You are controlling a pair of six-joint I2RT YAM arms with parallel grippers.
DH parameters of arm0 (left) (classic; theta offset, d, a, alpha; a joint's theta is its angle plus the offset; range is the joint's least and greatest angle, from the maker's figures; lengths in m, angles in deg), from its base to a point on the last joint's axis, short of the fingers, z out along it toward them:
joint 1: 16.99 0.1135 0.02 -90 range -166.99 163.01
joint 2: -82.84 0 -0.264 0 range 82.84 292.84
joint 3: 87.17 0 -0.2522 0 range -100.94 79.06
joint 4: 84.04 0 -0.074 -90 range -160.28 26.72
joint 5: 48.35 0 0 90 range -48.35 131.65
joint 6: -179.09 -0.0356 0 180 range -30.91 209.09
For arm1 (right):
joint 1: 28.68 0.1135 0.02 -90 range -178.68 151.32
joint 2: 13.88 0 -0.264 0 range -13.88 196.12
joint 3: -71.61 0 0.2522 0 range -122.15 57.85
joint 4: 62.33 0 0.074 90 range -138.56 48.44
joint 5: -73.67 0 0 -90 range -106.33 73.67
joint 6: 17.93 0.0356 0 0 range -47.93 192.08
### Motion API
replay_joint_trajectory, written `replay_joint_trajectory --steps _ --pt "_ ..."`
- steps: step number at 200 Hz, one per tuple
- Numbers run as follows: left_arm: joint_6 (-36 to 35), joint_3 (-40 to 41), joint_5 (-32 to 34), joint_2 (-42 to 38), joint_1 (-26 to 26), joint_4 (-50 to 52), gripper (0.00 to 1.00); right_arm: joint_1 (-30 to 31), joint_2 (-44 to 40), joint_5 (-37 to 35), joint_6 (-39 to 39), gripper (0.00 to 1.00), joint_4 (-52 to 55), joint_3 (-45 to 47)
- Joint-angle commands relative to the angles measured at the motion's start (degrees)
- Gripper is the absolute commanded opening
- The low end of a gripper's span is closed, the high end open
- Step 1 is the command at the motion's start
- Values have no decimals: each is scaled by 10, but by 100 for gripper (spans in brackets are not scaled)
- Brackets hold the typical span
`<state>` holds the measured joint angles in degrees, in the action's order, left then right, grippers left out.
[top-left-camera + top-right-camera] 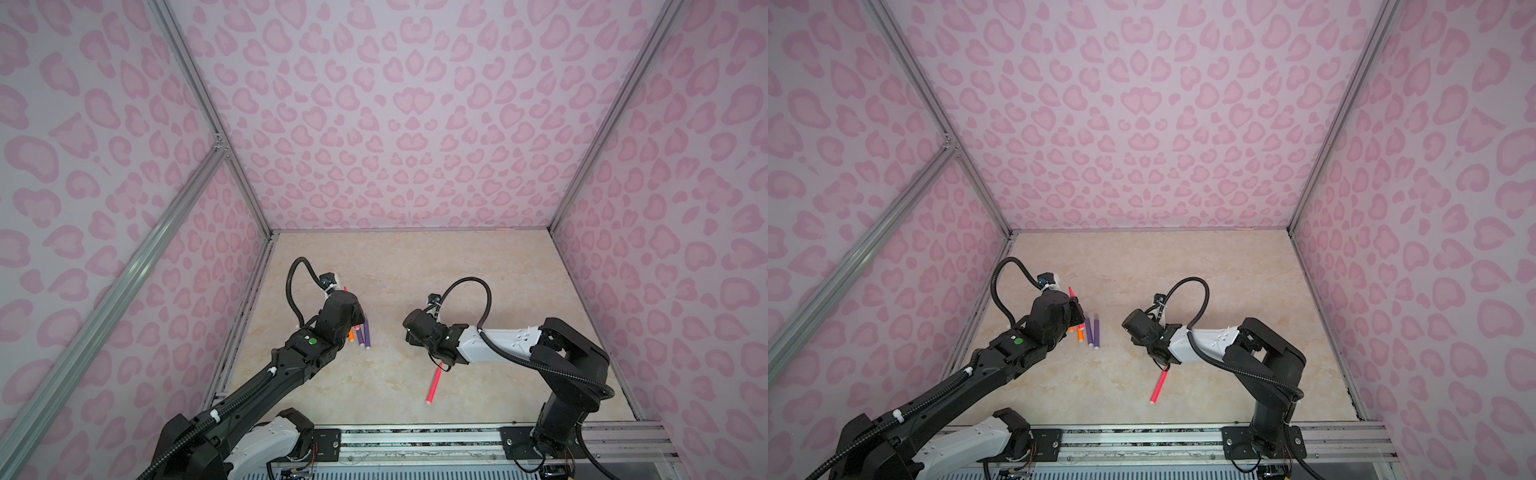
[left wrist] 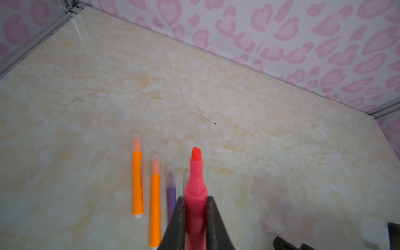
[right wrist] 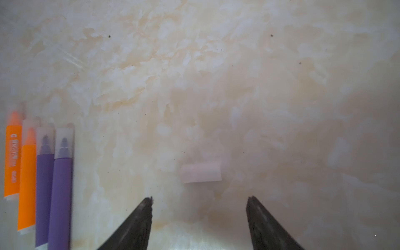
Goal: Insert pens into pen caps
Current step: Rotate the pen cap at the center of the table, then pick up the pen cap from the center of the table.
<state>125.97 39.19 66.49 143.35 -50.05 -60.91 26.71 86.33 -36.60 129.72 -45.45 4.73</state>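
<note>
nearby, four capped pens point(image 3: 44, 177) lie abreast.

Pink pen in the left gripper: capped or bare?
Bare. The pink pen clamped in the left gripper shows its exposed chisel tip; no clear cap covers it.

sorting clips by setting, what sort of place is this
Probably a purpose-built robot test booth, not a home: pink heart-print walls on an aluminium frame box in a marble-look tabletop, and a left arm and right arm are mounted on a rail along its front edge.
</note>
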Motion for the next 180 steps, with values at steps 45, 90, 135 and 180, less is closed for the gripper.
replay_joint_trajectory --steps 45,90,135,180 --pt "-1 -7 1 -4 1 -8 3 2 23 36 47 69 -74 6" --pt "-1 -7 1 -6 1 -8 3 -18 51 47 44 68 -73 -4" --pt "-1 -7 2 -4 1 -8 3 -30 79 58 11 60 -48 -41" --pt "-1 -8 2 -5 1 -7 3 -30 100 45 -7 55 -15 -69"
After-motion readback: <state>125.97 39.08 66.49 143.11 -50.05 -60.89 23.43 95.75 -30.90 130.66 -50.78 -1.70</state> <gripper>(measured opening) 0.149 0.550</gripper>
